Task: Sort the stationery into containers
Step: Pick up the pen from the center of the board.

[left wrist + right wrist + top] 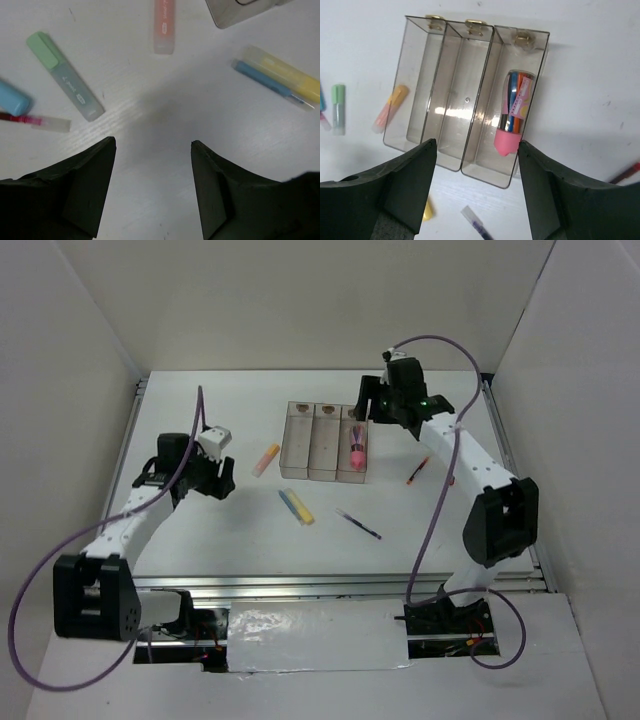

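Observation:
Three joined clear containers (310,445) stand mid-table, also in the right wrist view (487,85). The right bin holds a clear tube of coloured pencils with a pink cap (357,448) (514,112); the other two bins look empty. An orange-yellow marker (266,460) (164,25) lies left of the bins. A blue pen (265,82) and a yellow pen (290,77) lie side by side in front (295,506). A dark purple pen (358,524) and a thin red pen (418,471) lie to the right. My left gripper (218,478) (152,145) is open and empty. My right gripper (372,405) (477,145) is open and empty above the bins.
In the left wrist view a green marker (65,76), a light blue cap (14,99) and a thin red pen (35,121) lie on the table under my left arm. The metal table frame (340,583) runs along the near edge. White walls close in the sides.

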